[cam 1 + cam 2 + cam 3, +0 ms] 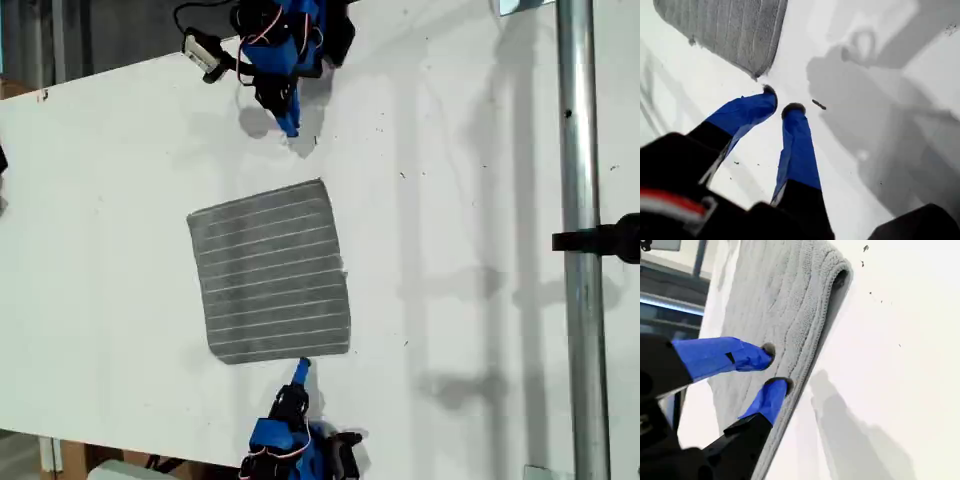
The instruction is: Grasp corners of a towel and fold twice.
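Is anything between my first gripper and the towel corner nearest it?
Nothing visible. Only bare table lies between my first gripper and the nearest corner of the towel. A small dark speck sits off to one side, outside that path.

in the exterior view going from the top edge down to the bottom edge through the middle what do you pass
My first gripper → bare white table → the towel → my second gripper.

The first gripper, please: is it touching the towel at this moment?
Apart. In the first wrist view, bare white table shows between my first gripper and the nearest corner of the towel.
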You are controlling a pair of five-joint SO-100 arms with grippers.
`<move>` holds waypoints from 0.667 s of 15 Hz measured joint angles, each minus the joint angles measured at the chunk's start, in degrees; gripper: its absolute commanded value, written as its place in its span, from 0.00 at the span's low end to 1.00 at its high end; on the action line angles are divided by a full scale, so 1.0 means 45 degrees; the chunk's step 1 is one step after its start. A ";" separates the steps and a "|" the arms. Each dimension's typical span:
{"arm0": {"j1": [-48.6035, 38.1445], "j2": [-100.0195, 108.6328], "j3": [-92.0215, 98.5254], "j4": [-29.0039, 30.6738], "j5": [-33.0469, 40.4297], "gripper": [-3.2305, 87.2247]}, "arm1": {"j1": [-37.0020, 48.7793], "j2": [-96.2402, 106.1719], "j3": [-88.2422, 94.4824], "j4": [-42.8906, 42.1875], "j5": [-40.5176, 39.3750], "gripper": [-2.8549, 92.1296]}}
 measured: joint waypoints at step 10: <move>0.0449 0.0000 0.0000 0.0000 -0.5410 0.00 | -0.2578 -0.1094 -0.1777 -0.1367 -0.1387 0.03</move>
